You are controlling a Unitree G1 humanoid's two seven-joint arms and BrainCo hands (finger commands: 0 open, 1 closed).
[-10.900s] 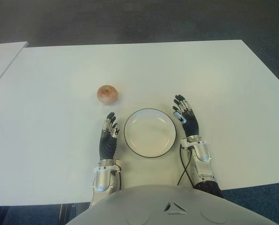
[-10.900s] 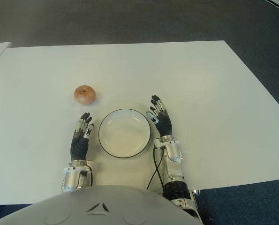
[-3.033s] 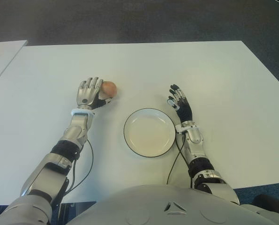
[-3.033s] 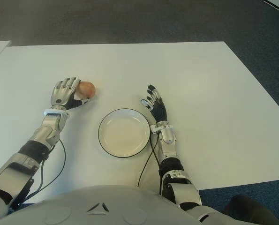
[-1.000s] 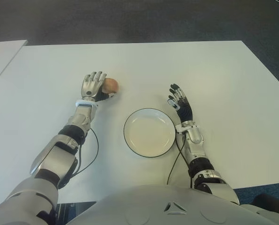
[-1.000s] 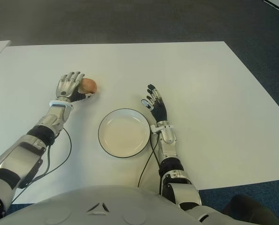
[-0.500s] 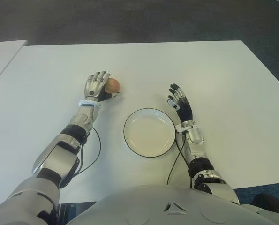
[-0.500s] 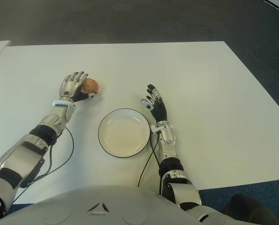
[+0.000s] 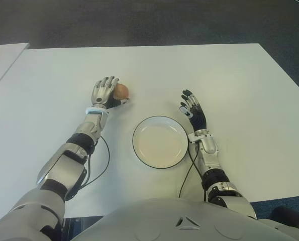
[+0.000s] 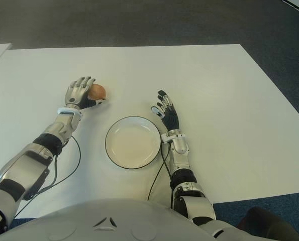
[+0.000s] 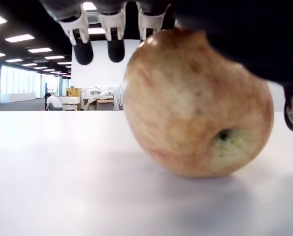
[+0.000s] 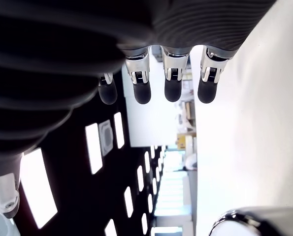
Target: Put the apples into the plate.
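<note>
One reddish-yellow apple (image 9: 122, 91) sits on the white table (image 9: 214, 75), left of and beyond the plate. My left hand (image 9: 104, 92) is pressed against the apple's left side, open, with its fingers (image 11: 115, 29) stretched straight forward past the side of the fruit (image 11: 195, 103) and not curled round it. The apple still touches the tabletop. The white plate (image 9: 160, 142) with a dark rim lies in front of me with nothing in it. My right hand (image 9: 192, 107) shows just right of the plate, open, its fingers (image 12: 172, 81) straight.
A second white table's corner (image 9: 3, 60) shows at the far left. Dark floor lies beyond the table's far edge. Cables (image 9: 96, 165) trail from both forearms across the tabletop near me.
Over the last second my left hand has edged to the right against the apple, which has shifted slightly right with it. The right hand and the plate have stayed put.
</note>
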